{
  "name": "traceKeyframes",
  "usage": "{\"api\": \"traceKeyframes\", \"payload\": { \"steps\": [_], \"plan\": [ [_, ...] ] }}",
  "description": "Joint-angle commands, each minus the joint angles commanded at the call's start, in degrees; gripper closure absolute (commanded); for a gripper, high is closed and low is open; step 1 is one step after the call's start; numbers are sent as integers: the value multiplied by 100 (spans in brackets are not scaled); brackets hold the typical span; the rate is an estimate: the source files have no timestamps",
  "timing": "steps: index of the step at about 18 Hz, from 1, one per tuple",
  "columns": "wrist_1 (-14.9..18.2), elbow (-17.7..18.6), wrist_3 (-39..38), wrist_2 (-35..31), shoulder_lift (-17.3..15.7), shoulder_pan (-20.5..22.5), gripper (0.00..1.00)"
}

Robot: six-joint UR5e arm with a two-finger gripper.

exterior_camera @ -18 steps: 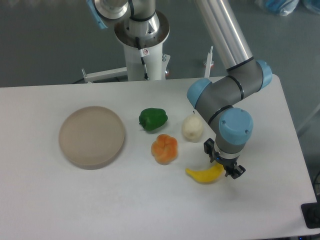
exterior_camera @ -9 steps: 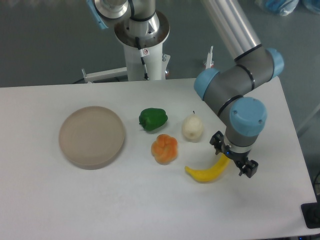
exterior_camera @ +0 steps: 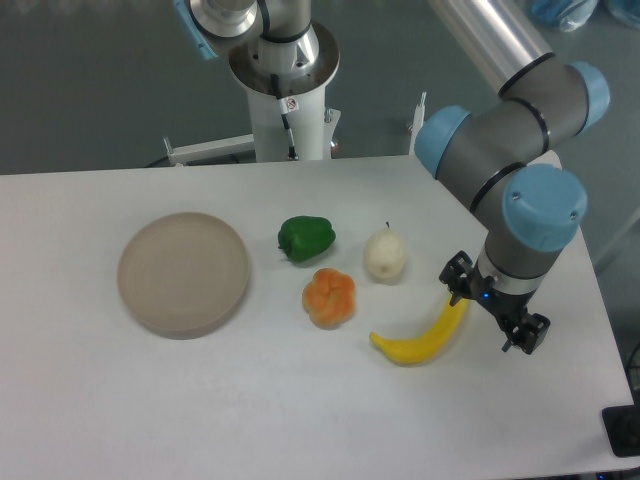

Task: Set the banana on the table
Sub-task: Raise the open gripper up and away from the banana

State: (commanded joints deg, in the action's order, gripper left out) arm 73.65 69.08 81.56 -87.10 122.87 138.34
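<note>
Banana on the bench, hand beside it

The banana (exterior_camera: 425, 339) lay on the white bench (exterior_camera: 300, 420), near the orange fruit (exterior_camera: 329, 297). The hand (exterior_camera: 497, 312) stood open, holding nothing, by its right end.

Upper tip of the banana (exterior_camera: 425, 337) runs under the hand (exterior_camera: 496, 308), so that end isn't visible but the hand is well above it, not touching. Hand seen from above; finger gap plainly wide. Arm's upper link cut off by the top edge. Tabletop (exterior_camera: 200, 400) cropped at left and bottom edges; its right rear corner sits behind the arm.
</note>
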Motion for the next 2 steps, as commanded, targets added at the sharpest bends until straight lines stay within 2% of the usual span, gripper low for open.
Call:
{"api": "traceKeyframes", "payload": {
  "steps": [2],
  "plan": [
    [0, 52, 0, -18, 0, 0, 0]
  ]
}}
